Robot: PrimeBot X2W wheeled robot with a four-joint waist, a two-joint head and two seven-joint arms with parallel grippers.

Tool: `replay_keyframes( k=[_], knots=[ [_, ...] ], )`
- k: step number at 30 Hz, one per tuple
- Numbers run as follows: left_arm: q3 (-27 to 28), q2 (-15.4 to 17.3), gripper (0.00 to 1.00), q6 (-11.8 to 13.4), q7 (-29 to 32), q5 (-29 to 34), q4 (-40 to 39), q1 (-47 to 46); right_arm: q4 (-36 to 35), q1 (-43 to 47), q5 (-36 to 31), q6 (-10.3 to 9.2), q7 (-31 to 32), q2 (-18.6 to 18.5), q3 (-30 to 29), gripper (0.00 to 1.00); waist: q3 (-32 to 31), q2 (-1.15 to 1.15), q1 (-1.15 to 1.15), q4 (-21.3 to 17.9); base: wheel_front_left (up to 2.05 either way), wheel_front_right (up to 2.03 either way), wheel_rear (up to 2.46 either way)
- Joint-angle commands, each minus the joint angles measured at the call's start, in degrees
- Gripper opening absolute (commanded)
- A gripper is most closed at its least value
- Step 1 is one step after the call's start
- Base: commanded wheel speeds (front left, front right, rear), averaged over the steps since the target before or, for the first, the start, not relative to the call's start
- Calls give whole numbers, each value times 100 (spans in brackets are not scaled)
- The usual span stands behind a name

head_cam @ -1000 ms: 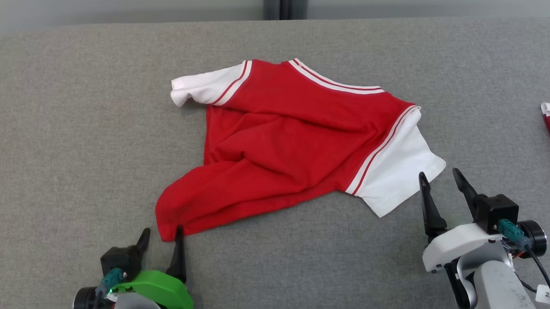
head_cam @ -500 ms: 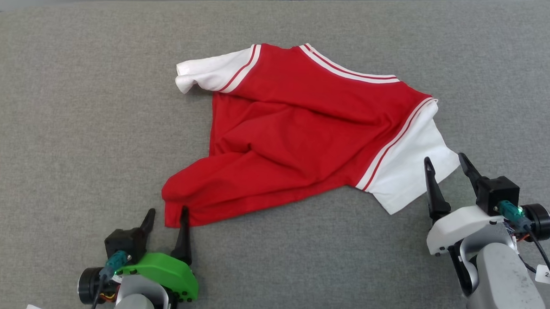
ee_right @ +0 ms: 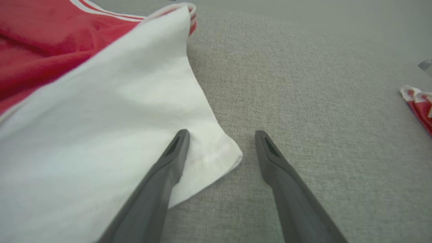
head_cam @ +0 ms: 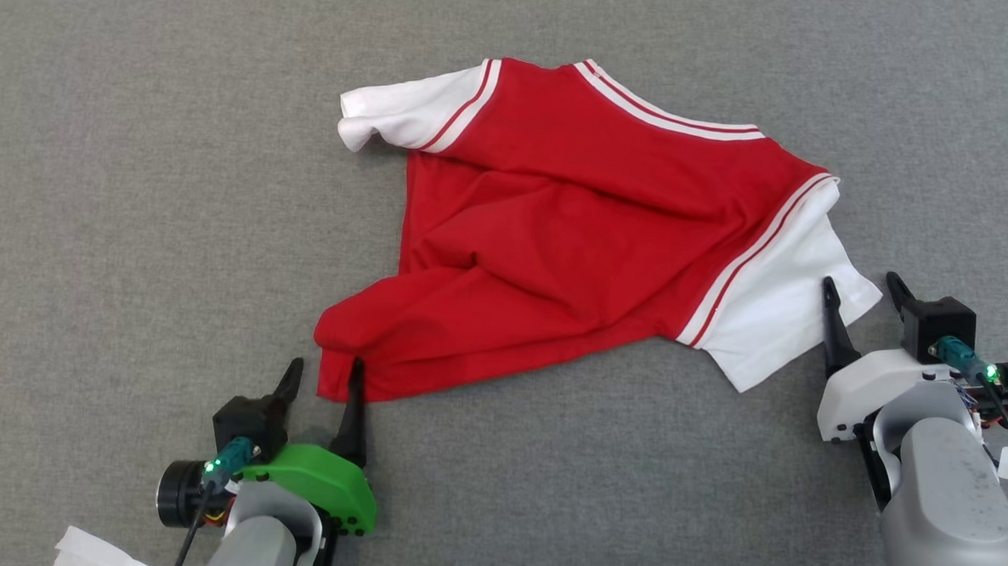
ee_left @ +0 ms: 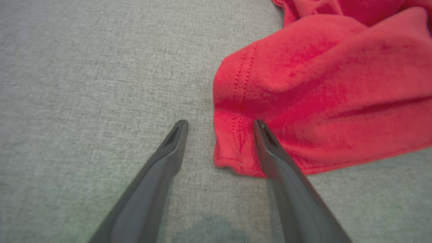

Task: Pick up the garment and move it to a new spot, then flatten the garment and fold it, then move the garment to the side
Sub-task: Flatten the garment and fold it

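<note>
Red with white sleeves, the shirt (head_cam: 574, 235) lies crumpled mid-way across the grey surface (head_cam: 133, 216), collar far, hem near. The head camera has tipped down over the last second, so the whole picture has slid; the shirt itself looks unmoved. Against it, both grippers have crept forward. The left gripper (head_cam: 324, 369), fingers wide, now straddles the near left hem corner (ee_left: 233, 148): one finger lies over the red cloth, the other over bare surface beside it. The right gripper (head_cam: 859, 283), equally wide, has its fingers either side of the corner of the right sleeve (ee_right: 118, 118), one over the white cloth. Neither has closed on anything. I judge this the end of the approach for the first pick-up, with pinching both corners to come. The body is bunched in diagonal folds, and the left sleeve curls at its tip. Another garment (ee_right: 418, 104) lies well off to the right.
</note>
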Motion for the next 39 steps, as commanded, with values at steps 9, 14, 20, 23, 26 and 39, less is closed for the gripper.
replay_keyframes(
  k=[9, 14, 20, 23, 26, 39],
  knots=[
    [-305, -96, 100, -134, 198, -83, 278, 165, 640, 124, -16, -6, 44, 0, -33, 0, -39, 0, 0, 50, 0, 0, 0],
    [-489, -128, 0, -261, 203, -225, 516, 183, 634, 103, 177, -6, 42, -13, 101, 0, -69, 0, 0, 39, 0, 0, 0],
    [-527, -81, 0, -280, 198, -335, 482, 98, 227, 224, 577, -6, 14, -11, 271, 0, -210, 0, 0, 58, 0, 0, 0],
    [-343, -73, 0, -233, 150, -287, 140, 148, -91, 343, 912, -6, 1, -12, 399, 0, -346, 0, 0, 83, 0, 0, 0],
    [-59, -48, 0, -250, 115, -256, -375, 238, -409, 517, 1353, -6, 1, -16, 466, 0, -533, 0, 0, 93, 0, 0, 0],
    [660, 293, 0, -554, 127, -72, -2187, -378, -2258, 129, 4637, -6, 43, -233, 1254, 0, -1347, 0, 0, -99, 0, 0, 0]
  ],
)
